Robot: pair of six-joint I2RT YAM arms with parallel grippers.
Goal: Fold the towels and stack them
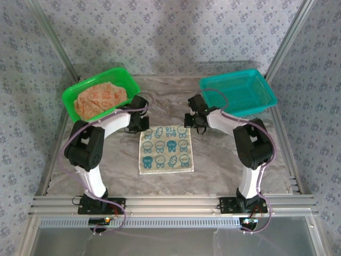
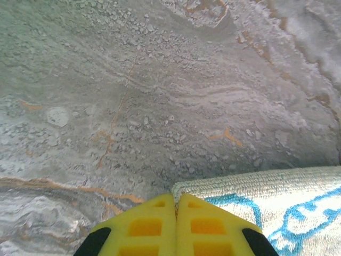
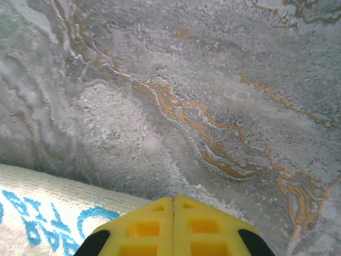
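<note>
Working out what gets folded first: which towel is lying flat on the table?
The cream towel with teal figures, spread out flat in the middle. The orange-printed towel is bunched up inside the green basket.

The towel (image 1: 165,149) lies flat on the table (image 1: 165,98), near the middle. The left basket (image 1: 95,81) sits at 10 o'clock from the towel, at the far left of the table. A pile of towels (image 1: 101,97) lies in it. The right basket (image 1: 240,90) sits at 2 o'clock, at the far right. The two baskets are well apart. The left gripper (image 2: 176,198) is right at the towel's 11 o'clock corner. The right gripper (image 3: 173,200) is right at its 1 o'clock corner. The arm bases stand at 7 and 5 o'clock, on the near edge.
</note>
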